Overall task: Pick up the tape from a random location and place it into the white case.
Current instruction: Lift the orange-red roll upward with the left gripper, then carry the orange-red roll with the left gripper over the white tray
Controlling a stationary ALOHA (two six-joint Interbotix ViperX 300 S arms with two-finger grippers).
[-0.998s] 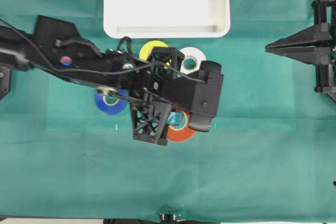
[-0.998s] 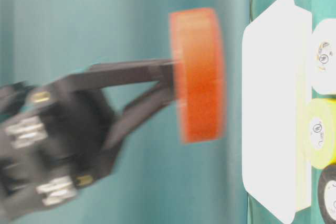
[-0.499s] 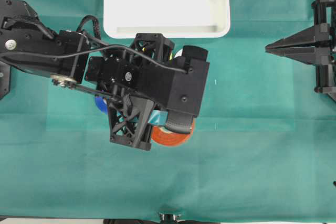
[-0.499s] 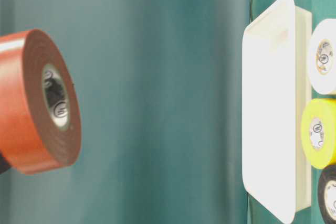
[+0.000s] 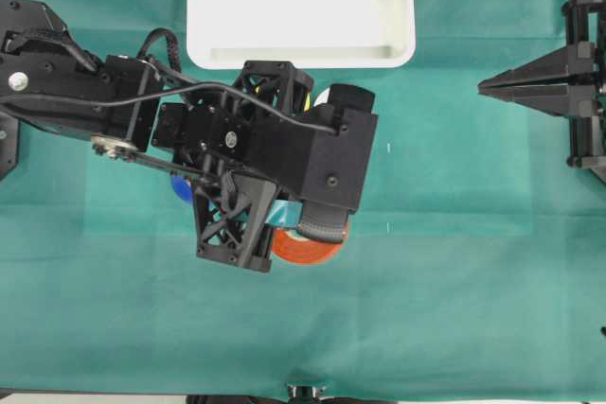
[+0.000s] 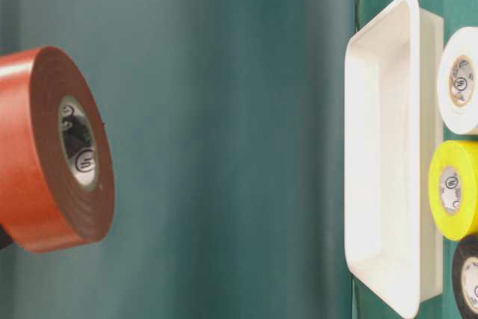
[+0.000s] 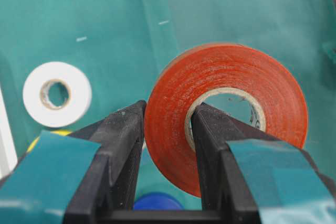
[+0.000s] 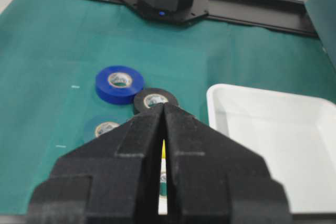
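Left claw [image 7: 167,129] gripping the tape [image 7: 226,116] above the green counter [image 5: 454,309], short of the white case [image 5: 301,54].

My left claw pinches one wall of the orange-red tape: one finger [image 7: 118,145] lies outside the roll, the other passes through its pale core. In the overhead view the tape [image 5: 305,248] shows only as an orange edge under my wrist. A second ago it sat lower, farther right and flat; it has since risen and tipped, so the table-level view now shows its core face at the left edge, well apart from the white case. Over the last half second little has changed. The white roll [image 7: 56,94], yellow roll [image 6: 452,189] and blue roll [image 8: 119,83] lie on the counter. My right claw [image 8: 161,129] is closed and empty, parked at the right as before.
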